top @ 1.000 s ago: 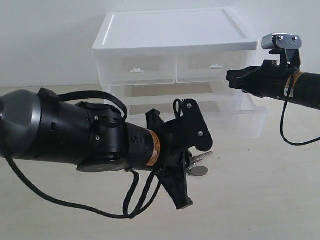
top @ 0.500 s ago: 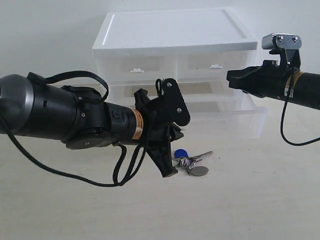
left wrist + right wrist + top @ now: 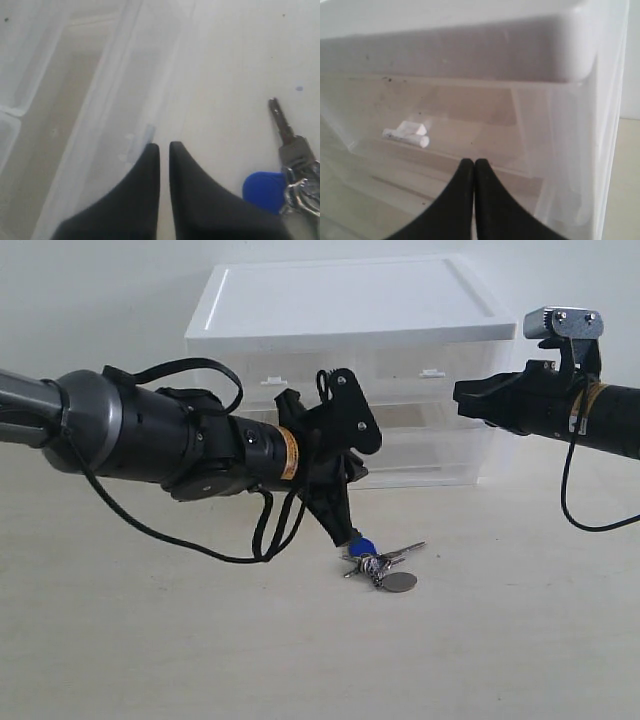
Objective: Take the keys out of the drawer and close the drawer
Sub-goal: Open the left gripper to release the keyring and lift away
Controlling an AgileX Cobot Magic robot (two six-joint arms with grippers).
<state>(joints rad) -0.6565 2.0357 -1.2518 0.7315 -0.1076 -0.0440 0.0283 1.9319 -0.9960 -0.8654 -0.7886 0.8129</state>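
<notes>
The keys (image 3: pixel 382 565) lie on the table in front of the cabinet, with a round blue tag (image 3: pixel 364 546) and a grey disc (image 3: pixel 401 582); the left wrist view shows them too, keys (image 3: pixel 292 150) and tag (image 3: pixel 264 190). The wide translucent drawer (image 3: pixel 430 455) sits partly out, with a gap open behind its front. My left gripper (image 3: pixel 348 536) is shut on nothing, its tips pointing down just left of the blue tag. In its own view, the left gripper (image 3: pixel 164 146) is close to the drawer's front edge (image 3: pixel 115 120). My right gripper (image 3: pixel 463 395) hovers shut and empty beside the cabinet's right end.
The white cabinet (image 3: pixel 340 300) stands at the back with two half-width drawers on top; the right one's tab handle (image 3: pixel 406 135) shows through the plastic beyond the right gripper (image 3: pixel 474 162). A loose cable (image 3: pixel 265 540) hangs under the left arm.
The wide drawer has gone from pulled out to partly pushed in. My left arm has swung back and up toward the cabinet, uncovering the keys on the table. The right arm has not moved.
</notes>
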